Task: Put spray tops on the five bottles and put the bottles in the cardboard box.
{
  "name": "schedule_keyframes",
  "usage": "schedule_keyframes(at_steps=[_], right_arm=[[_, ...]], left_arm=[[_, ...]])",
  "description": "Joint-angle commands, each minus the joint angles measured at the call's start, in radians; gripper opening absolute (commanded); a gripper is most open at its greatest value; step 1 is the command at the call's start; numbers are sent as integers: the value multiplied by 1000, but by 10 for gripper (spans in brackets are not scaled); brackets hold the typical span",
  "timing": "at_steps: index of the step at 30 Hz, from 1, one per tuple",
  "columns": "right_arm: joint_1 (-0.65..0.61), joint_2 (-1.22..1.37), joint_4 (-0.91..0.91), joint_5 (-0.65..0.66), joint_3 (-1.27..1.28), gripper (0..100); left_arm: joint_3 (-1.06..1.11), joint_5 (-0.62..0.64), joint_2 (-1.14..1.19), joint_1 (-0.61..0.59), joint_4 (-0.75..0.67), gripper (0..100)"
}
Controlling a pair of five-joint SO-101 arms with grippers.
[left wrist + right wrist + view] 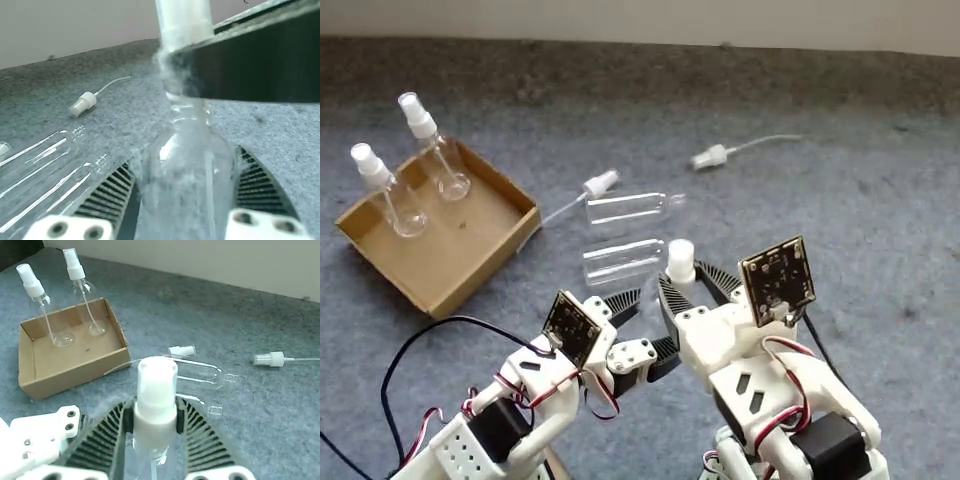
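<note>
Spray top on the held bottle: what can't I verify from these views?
- Left wrist view: blur and the right fingers cover where the spray top meets the held bottle; seating unclear.
- High view: the right gripper hides the bottle's body.
- Right wrist view: fingers and the frame edge leave little of the bottle showing.

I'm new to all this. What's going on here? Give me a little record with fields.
Box: cardboard box, two topped bottles standing inside
Left arm: jaws shut on a third bottle, upright
Right arm: jaws shut on the spray top over that bottle's neck
Lying on carpet: two open bottles, two loose spray tops
</note>
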Motion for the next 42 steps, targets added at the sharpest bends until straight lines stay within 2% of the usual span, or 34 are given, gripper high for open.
schedule_keyframes(at_steps=[1,4,10,15,21,32,34,36,40,42], right_arm=[[-7,-8,19,8,-5,7],[-7,-8,51,9,-7,27],[-5,-8,145,9,-13,164],[12,-8,145,15,-16,164],[156,1,173,78,-148,164],[162,1,206,81,-194,166],[168,1,193,114,-194,166],[223,1,153,141,-194,166],[420,1,19,147,-194,166],[463,2,-13,149,-186,166]], left_arm=[[21,6,-16,-18,-34,147],[21,6,-16,-18,-34,147],[21,6,-16,-18,-34,147],[21,6,-16,-18,-34,147],[21,6,-16,-19,-34,148],[21,6,-16,-19,-34,147],[21,6,-16,-19,-34,147],[21,6,-16,-19,-34,147],[21,6,-16,-19,-34,147],[21,6,-16,-19,-34,147]])
